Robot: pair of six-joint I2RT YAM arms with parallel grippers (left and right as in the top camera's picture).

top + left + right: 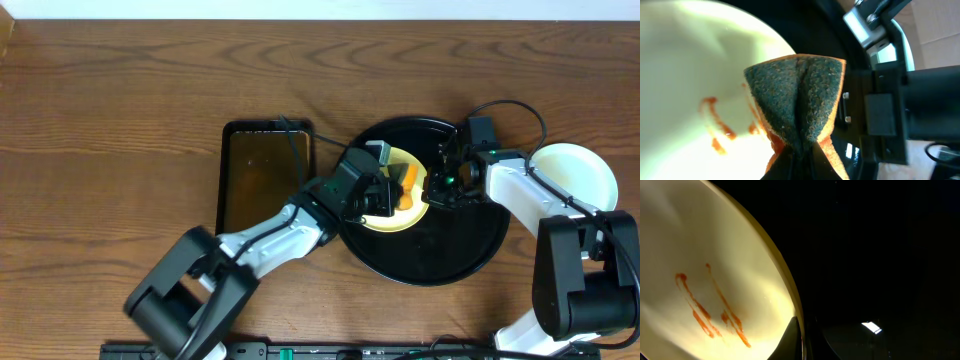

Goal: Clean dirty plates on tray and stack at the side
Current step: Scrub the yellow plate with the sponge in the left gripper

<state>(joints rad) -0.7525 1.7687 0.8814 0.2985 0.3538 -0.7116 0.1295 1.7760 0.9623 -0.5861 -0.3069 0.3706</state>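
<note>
**— What does the surface look like from your end?**

— On the overhead I see a brown wood-grain tabletop (100, 120) filling nearly the whole view. A pale strip (300, 8) runs past its far edge, and I can't tell whether that is wall or floor. A rectangular dark tray (262, 170) holding brownish liquid lies just left of the round black tray (470, 255).

**— And the plates?**

— The yellow plate (392, 222) is inside the round tray, toward its left side. Orange sauce streaks (705, 312) mark its face. A second pale plate (580, 170) rests on bare wood, right of the tray and partly under my right arm.

**— Grippers?**

— My left gripper (796, 155) is clamped on a sponge (800, 95), which is orange with a green scrub face. The sponge is folded between the fingers and sits over the yellow plate. My right gripper (801, 340) is pinched closed on that plate's rim, with the glossy black tray behind it.
</note>
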